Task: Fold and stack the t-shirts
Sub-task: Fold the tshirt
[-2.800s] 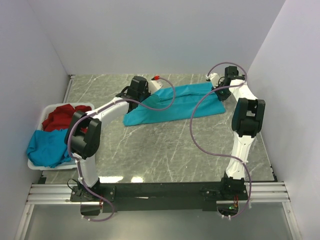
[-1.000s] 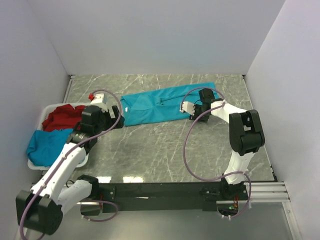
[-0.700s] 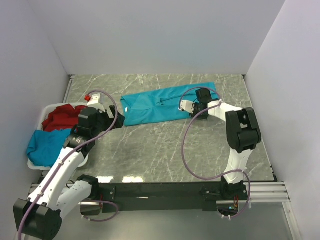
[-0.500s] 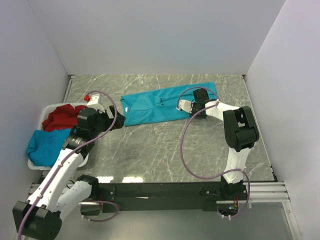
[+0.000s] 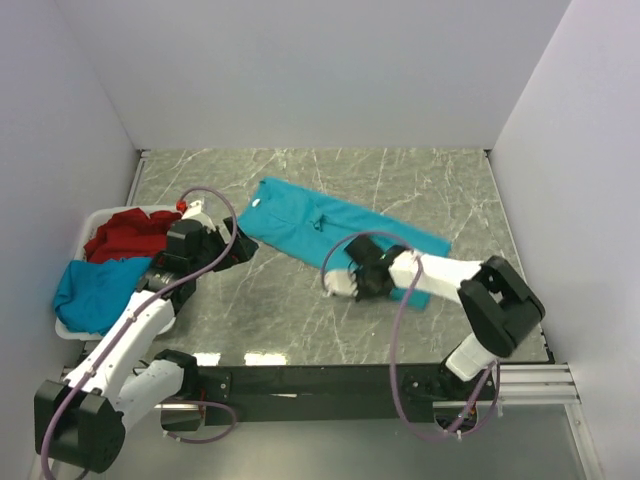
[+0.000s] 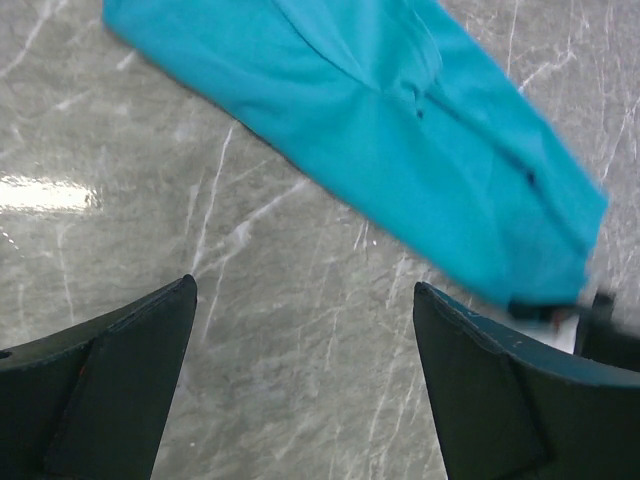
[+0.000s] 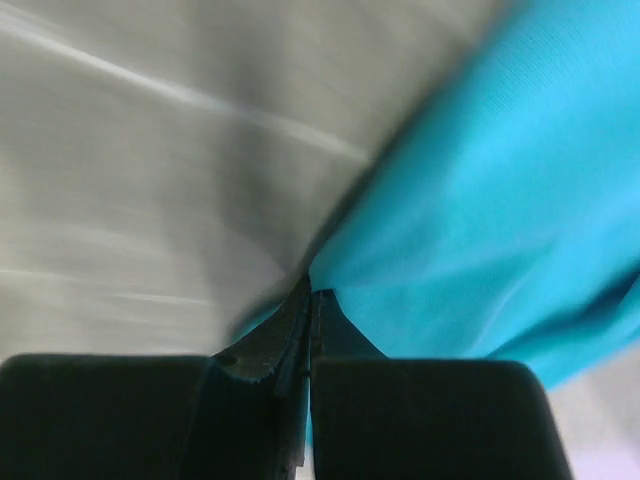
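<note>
The right claw point(image 5: 347, 280) is pinched on the near edge of the teal t-shirt point(image 5: 322, 222), seemingly a hem; the wrist view is blurred. The left claw point(image 6: 305, 290) hangs spread above the bench point(image 5: 300, 320). The shirt lies diagonally mid-bench. The white basket point(image 5: 68, 327) at the left holds a red t-shirt point(image 5: 125, 232).

Two white-and-black arms on a black base rail point(image 5: 320, 385).
From the rail's left end, the left arm point(image 5: 130, 335) has white tube links and chunky black joint housings; the right arm point(image 5: 440, 268), from the rail's right end, is built the same. A mauve cable point(image 5: 233, 222) loops loose along the left arm, with a small red part point(image 5: 183, 206) at the end farthest from the rail. A second mauve cable point(image 5: 394, 330) runs from the rail up the right arm. The left gripper point(image 6: 304, 290) has matte black wedge fingers point(image 6: 110, 390); the right gripper point(image 7: 310, 300) has black fingers point(image 7: 265, 355) with a toothed edge.
</note>
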You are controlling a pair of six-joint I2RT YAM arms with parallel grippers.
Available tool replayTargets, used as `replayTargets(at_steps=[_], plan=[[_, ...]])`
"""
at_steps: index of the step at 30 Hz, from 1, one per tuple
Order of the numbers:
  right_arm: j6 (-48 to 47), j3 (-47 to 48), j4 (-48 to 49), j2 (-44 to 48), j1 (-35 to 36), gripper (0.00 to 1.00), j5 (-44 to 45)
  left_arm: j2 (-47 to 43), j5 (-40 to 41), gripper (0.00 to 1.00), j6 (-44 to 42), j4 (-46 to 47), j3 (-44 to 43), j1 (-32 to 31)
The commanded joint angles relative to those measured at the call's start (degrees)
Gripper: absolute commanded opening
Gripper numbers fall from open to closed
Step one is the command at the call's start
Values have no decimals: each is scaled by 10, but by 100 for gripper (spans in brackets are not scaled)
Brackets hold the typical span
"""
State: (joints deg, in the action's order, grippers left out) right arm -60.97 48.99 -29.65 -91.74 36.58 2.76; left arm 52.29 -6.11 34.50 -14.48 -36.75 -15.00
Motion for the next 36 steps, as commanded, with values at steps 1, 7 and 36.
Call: replayTargets(at_steps=[1,7,36], plan=[[111,-20,-98,41,100,1,-86,10,-14,95,32,41,-2,3],[204,112,-170,39,175,49,-148,31,7,93,71,46,-3,4],[545,433,-52,-189,-219,55,-425,612,106,31,117,-43,-381,44]])
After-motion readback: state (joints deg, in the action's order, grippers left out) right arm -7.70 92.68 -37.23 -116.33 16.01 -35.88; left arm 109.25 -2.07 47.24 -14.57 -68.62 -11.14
